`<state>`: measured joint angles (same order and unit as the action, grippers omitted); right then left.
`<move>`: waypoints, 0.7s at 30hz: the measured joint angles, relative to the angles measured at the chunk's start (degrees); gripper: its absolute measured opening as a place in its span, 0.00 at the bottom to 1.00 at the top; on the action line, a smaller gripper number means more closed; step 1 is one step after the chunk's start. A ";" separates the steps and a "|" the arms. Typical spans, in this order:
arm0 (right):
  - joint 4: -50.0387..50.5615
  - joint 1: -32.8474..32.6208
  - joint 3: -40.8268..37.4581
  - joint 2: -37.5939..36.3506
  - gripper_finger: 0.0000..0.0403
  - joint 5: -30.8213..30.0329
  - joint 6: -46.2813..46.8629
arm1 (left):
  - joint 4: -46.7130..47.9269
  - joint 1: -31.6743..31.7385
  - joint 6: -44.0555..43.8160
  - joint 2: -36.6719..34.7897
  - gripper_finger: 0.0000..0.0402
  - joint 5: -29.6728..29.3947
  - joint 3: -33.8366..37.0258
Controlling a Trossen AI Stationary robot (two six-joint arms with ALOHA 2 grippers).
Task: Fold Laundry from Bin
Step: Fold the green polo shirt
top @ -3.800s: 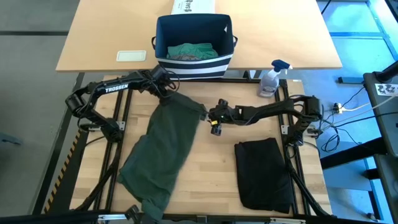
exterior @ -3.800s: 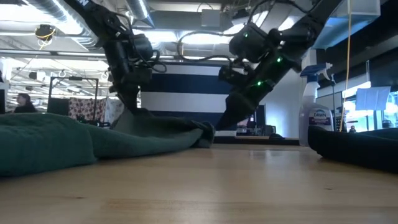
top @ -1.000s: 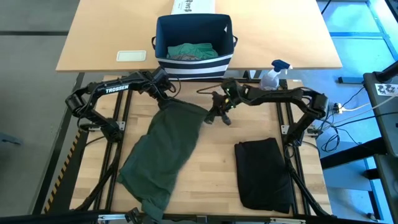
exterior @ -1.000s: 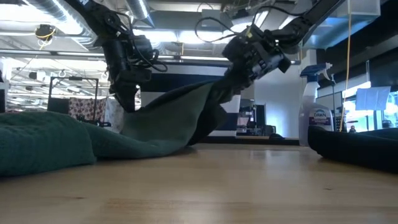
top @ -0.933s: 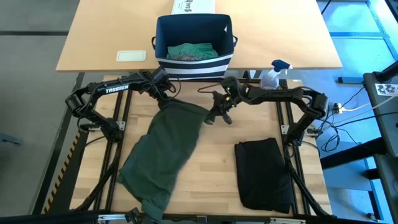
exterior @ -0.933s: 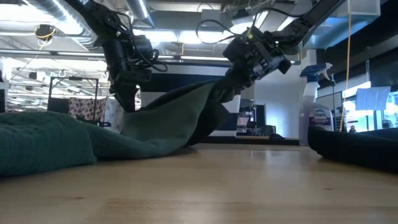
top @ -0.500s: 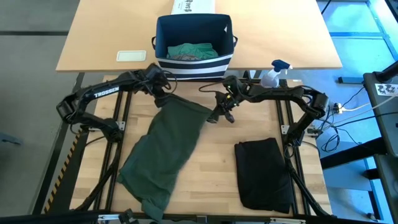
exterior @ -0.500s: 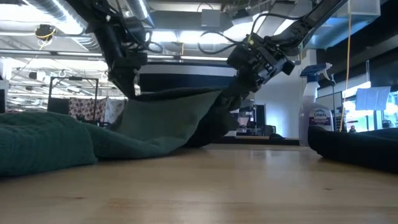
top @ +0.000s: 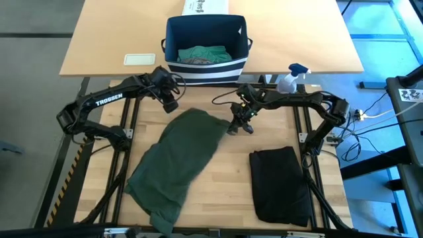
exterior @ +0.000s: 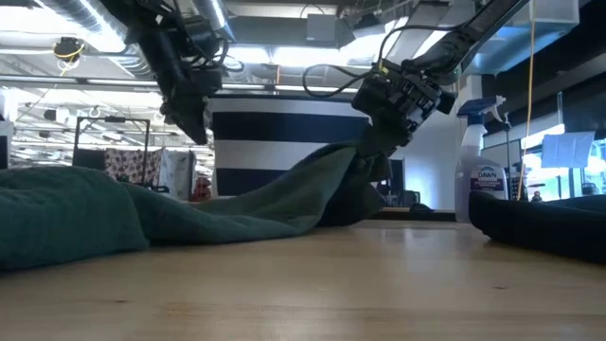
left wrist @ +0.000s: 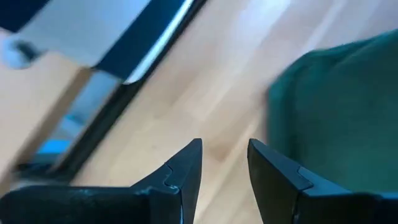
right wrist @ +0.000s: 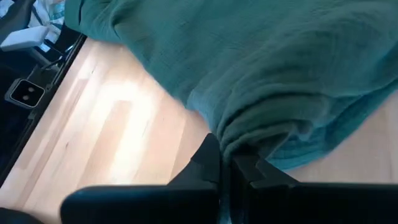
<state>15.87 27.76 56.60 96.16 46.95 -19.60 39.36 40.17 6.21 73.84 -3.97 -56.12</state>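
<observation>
My right gripper (top: 233, 125) pinches the raised corner of the dark green cloth garment (top: 177, 160) spread on the wooden table (top: 228, 185). My left gripper (top: 170, 106) hangs parted and empty near the striped navy fabric bin (top: 205, 66).

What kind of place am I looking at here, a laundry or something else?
Probably a robotics lab or workshop, not a laundry: two dark arms on a metal frame at a wooden table, exposed ceiling ducts overhead, and a striped bin of clothes set out for practice.
</observation>
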 joint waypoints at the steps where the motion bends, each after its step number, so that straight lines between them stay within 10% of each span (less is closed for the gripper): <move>1: -0.02 0.01 0.00 0.00 0.00 -0.30 -0.01 | -0.74 -0.38 -0.75 0.00 0.31 2.67 0.00; 5: -0.21 0.01 0.00 0.00 0.00 -2.84 -0.01 | -3.60 -6.47 -2.80 0.03 0.31 12.75 0.00; 21: 1.27 0.01 0.00 0.00 0.00 5.09 -0.38 | -5.38 -33.49 -12.14 8.78 0.31 -1.98 0.02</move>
<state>17.14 27.77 56.60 96.16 52.05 -19.98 33.98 6.68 -5.93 82.62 -5.95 -56.10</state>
